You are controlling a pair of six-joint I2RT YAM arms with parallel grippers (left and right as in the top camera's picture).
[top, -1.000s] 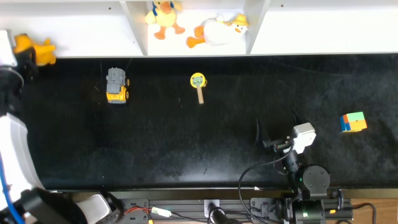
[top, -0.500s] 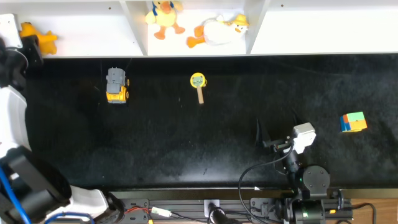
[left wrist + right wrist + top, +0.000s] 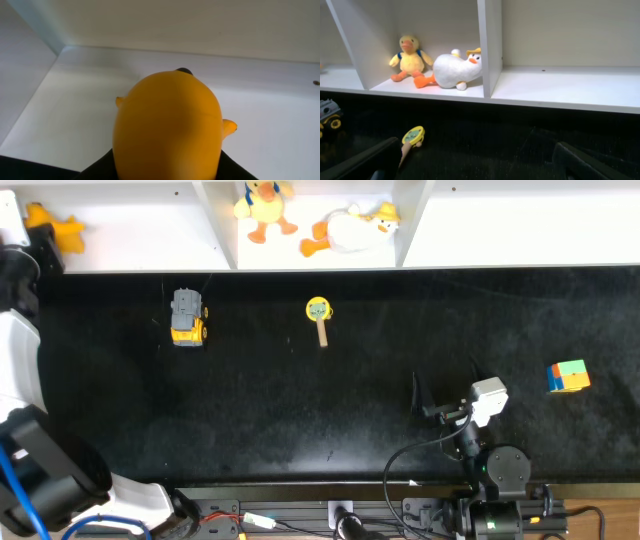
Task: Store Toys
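From above, the left gripper [image 3: 42, 244] is at the left shelf compartment, its jaws clamped on an orange toy [image 3: 50, 222]. A truck [image 3: 187, 315], rattle [image 3: 318, 312] and cube [image 3: 567, 376] lie on the black mat [image 3: 300, 410]. In the left wrist view, the orange toy sits over the white shelf floor [image 3: 270, 115]. In the right wrist view, the right gripper [image 3: 477, 146] hangs above the mat with jaws apart and empty, facing a duck [image 3: 409, 57] and goose [image 3: 454, 70] in the middle compartment.

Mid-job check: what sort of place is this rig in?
Probably a lab-style robot workbench: a black matte tabletop, a white open-fronted shelf holding a yellow plush duck, and cabling along the front edge.
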